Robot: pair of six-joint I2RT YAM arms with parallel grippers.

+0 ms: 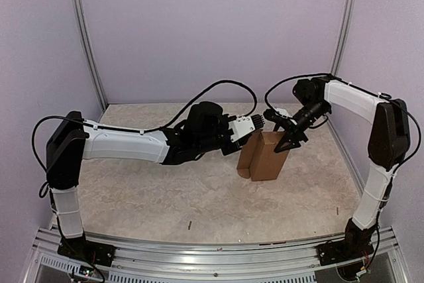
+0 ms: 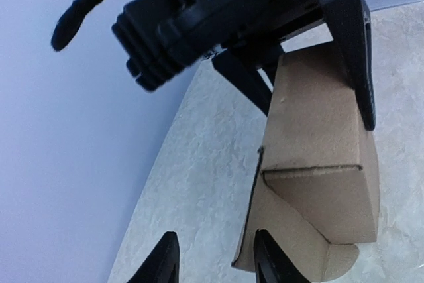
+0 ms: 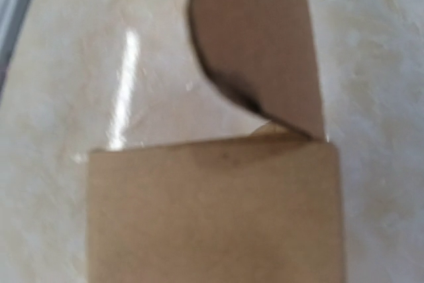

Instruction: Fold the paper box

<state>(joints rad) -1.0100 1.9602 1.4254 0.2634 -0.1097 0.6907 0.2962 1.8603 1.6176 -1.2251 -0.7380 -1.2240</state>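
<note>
1. Okay, the right wrist view is blurred and filled with brown card. Its own fingers are cut out of it, so the grip is hard to judge.
2. Right gripper (image 1: pixel 289 138): the black fingers (image 2: pixel 358 64) straddle the upper end of the paper box (image 1: pixel 265 157), one on each side. Cannot tell whether they press on it or just sit beside it.
3. Left gripper (image 2: pixel 216 243): fingers apart with nothing between them; a corner of the paper box is just beside one finger.
4. The paper box stands upright on the table (image 1: pixel 165 190), centre-right, between both grippers.
5. It is plain matte brown cardboard with sharp creases, a folded-in triangular flap and a rounded tab near the left gripper. The table is beige and marbled.
</note>
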